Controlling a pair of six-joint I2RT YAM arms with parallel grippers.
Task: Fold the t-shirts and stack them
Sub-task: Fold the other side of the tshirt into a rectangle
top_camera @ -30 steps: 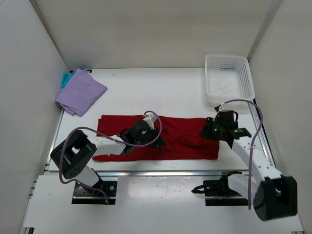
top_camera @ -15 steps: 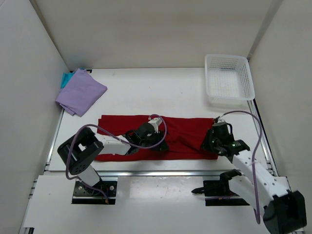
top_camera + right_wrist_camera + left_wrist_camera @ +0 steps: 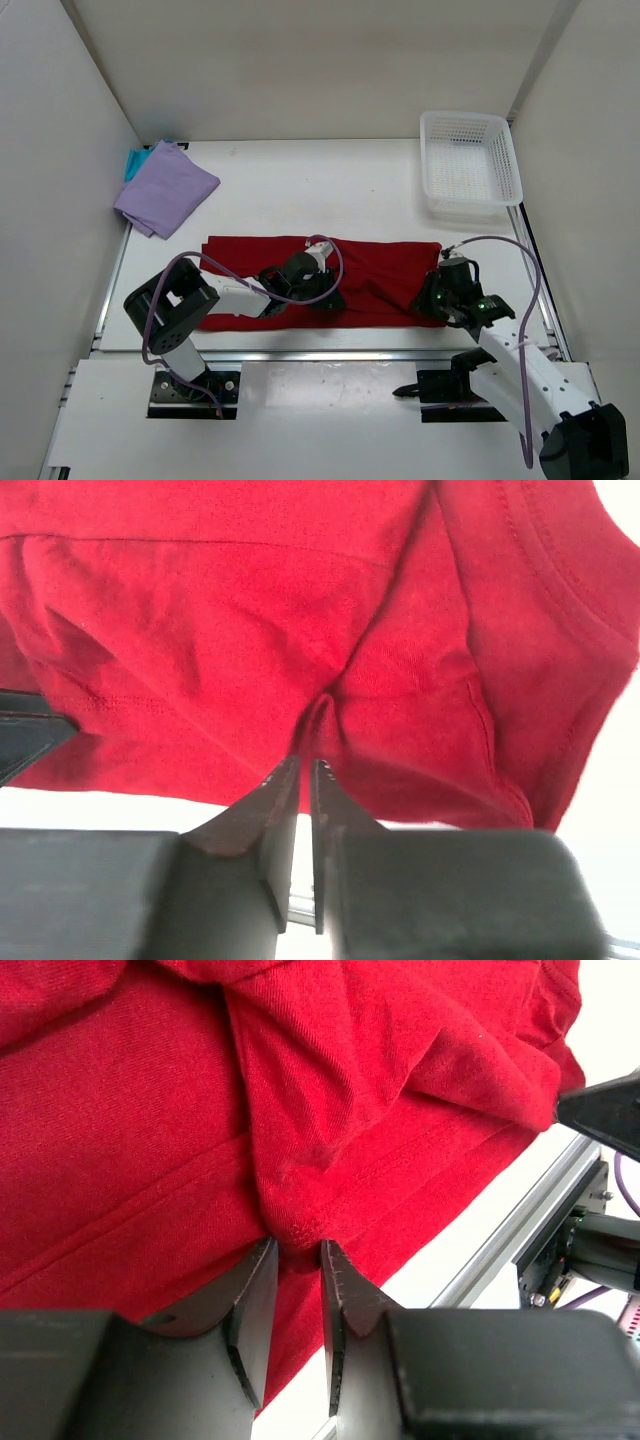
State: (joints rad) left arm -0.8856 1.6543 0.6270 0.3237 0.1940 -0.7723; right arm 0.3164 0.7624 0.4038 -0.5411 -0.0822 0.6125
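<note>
Pinching the deep red t-shirt [image 3: 375, 272] at two places along its near edge, I have both arms down on the cloth. My left claw [image 3: 293, 1260] has its jaws drawn close on a raised pucker of fabric beside a stitched hem, so it grips the shirt near the middle of the near edge. My right claw [image 3: 304, 770] has its jaws almost together, with a ridge of red cloth running down into the narrow gap; it grips the shirt at its right end, not far from the ribbed neckline that shows in the right wrist view.

The shirt lies as a long band across the worktop [image 3: 300, 190], its long axis running left to right in front of my bases. Both claws sit on the near side of that band, so the rest of the cloth lies away from me, toward the far wall. In my judgement, the coming move turns on this: from the two grips, the near edge could go up and over toward the far edge, folding along the long axis. The left end of the band is not held by either claw and might lag or drag.

The pale lavender t-shirt [image 3: 165, 187] lies folded at the far left corner, resting on the teal t-shirt [image 3: 132, 162], of which only an edge shows. My left arm is nearer that stack. The white basket [image 3: 470, 165] stands at the far right.
</note>
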